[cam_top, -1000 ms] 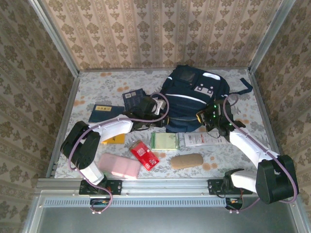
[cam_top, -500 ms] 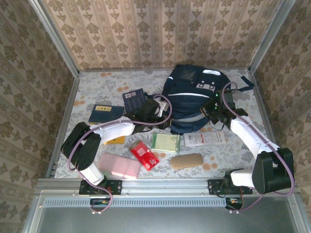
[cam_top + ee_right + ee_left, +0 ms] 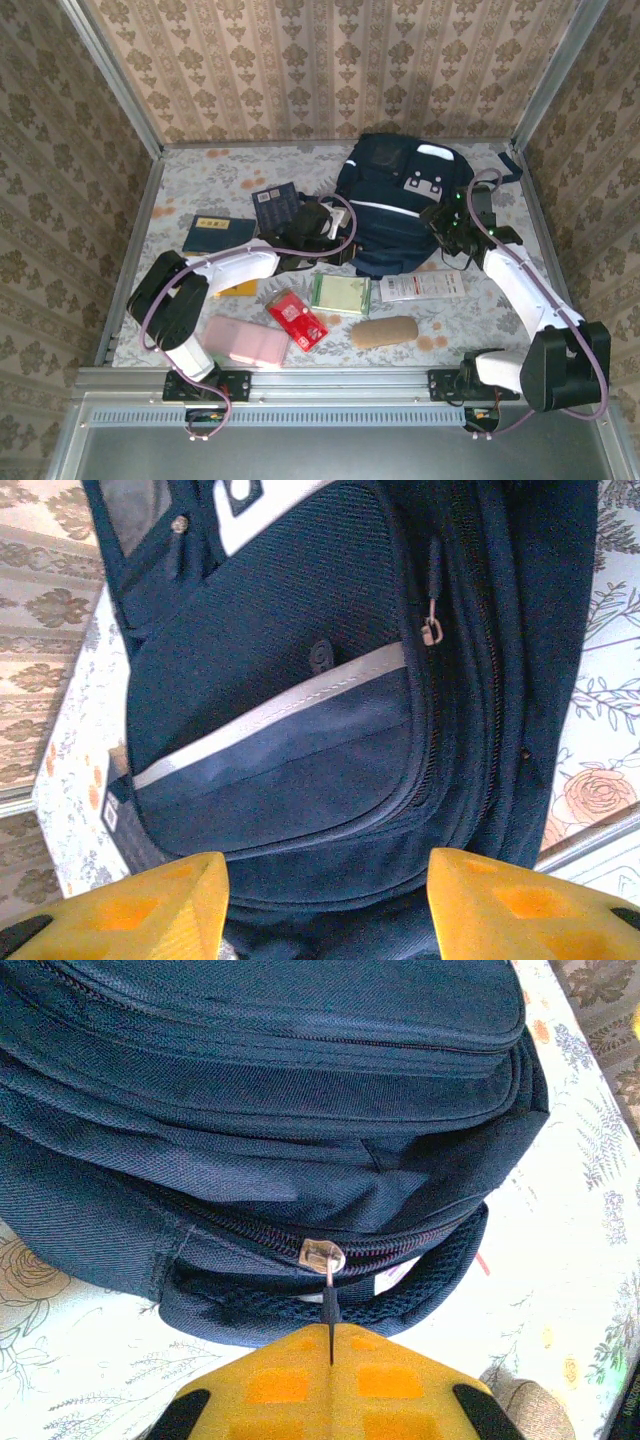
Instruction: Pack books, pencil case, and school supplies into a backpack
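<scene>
Nearest us the supplies lie unpacked: red packet, green pad, white packet. The books lie farther back on the left. Beyond them, just right of centre, the backpack lies flat and looks zipped, so we judge opening it comes first. Our left gripper is pinched tight on the zipper pull, placed to draw it along. Our right gripper hangs over the backpack's right side, jaws well apart, holding nothing.
</scene>
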You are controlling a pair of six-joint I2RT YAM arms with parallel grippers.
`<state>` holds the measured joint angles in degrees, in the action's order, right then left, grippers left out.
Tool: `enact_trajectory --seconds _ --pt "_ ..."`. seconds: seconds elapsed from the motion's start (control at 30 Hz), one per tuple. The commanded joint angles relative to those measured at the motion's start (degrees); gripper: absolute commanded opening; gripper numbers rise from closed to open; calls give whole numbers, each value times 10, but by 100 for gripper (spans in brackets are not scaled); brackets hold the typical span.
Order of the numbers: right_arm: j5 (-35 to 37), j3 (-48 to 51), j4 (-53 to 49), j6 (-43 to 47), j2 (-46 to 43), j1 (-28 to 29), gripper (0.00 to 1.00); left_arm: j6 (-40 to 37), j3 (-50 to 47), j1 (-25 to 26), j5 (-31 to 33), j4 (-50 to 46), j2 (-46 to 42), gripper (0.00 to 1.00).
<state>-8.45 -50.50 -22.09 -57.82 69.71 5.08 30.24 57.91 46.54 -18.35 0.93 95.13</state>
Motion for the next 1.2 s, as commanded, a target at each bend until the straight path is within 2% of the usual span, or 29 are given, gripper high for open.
enact_trajectory --seconds 0.0,0.17,0.3,0.37,0.47,0.63,0.87,1.0,1.03,1.07,1.1,1.17 --pt "-32 14 -4 -16 -26 12 57 -2 -1 7 -19 17 17 0" --pt "-42 32 -11 -80 -34 66 55 -2 -3 11 -20 19 30 0" --pt "-29 58 2 -197 -27 126 42 -3 -6 12 -18 20 27 0" --pt "-32 69 32 -235 -15 147 39 -3 -8 11 -15 20 23 0" --pt "-43 75 79 -269 16 161 41 -2 -9 12 -13 20 20 0" --pt "-40 72 132 -291 66 164 52 -1 -6 12 -15 22 22 0" --pt "-18 52 162 -300 132 163 53 -4 3 13 -17 22 30 0" --pt "13 57 184 -306 149 164 44 -4 4 12 -16 22 35 0" --pt "21 62 194 -307 149 164 39 -3 4 12 -16 24 36 0" --pt "27 63 198 -308 150 163 32 -4 5 12 -16 24 37 0" --pt "31 62 200 -306 151 163 20 -4 6 11 -16 24 39 0" --pt "32 61 207 -304 153 163 3 -4 9 11 -16 24 43 0"
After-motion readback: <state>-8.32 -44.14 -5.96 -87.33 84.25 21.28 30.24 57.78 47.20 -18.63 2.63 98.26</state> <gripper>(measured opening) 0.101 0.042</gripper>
